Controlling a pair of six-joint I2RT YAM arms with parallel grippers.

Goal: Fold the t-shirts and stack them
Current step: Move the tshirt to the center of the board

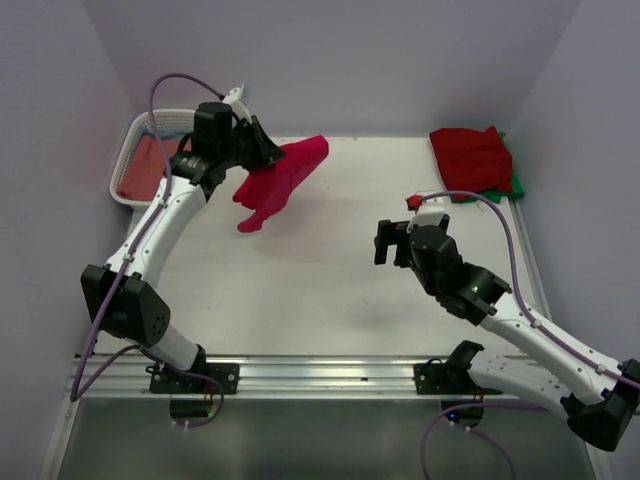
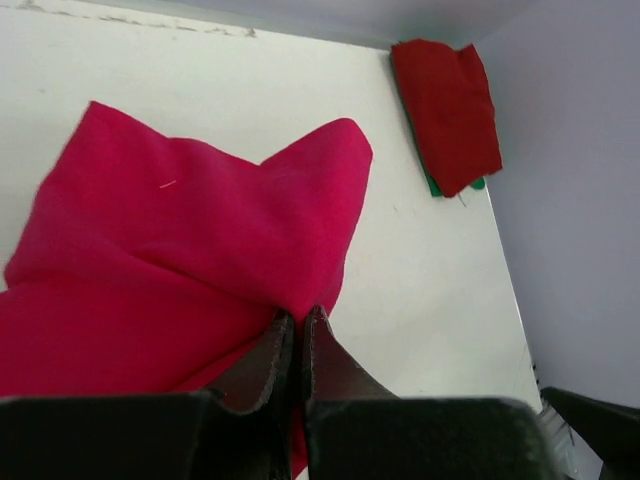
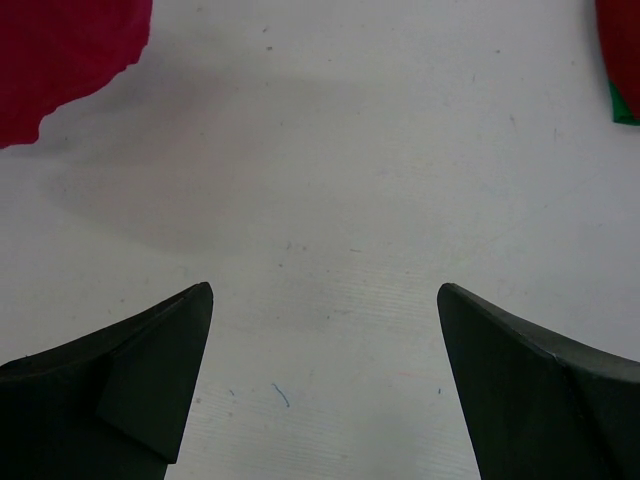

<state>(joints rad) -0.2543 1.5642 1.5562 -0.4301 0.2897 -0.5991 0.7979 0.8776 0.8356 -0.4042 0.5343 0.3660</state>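
Observation:
A bright crimson t-shirt point(image 1: 283, 180) hangs bunched from my left gripper point(image 1: 268, 152) above the table's far left; in the left wrist view the cloth point(image 2: 190, 260) fills the left half and my left gripper point(image 2: 298, 318) is shut on it. A darker red t-shirt point(image 1: 470, 156) lies folded on a green one point(image 1: 516, 186) at the far right corner, also in the left wrist view point(image 2: 448, 110). My right gripper point(image 1: 391, 242) is open and empty over the bare table, right of centre point(image 3: 325, 290). A dusty-red t-shirt point(image 1: 146, 166) lies in the basket.
A white slatted plastic basket point(image 1: 122, 165) stands at the far left corner. The white table point(image 1: 330, 290) has purple walls behind and at the sides. A metal rail runs along the near edge.

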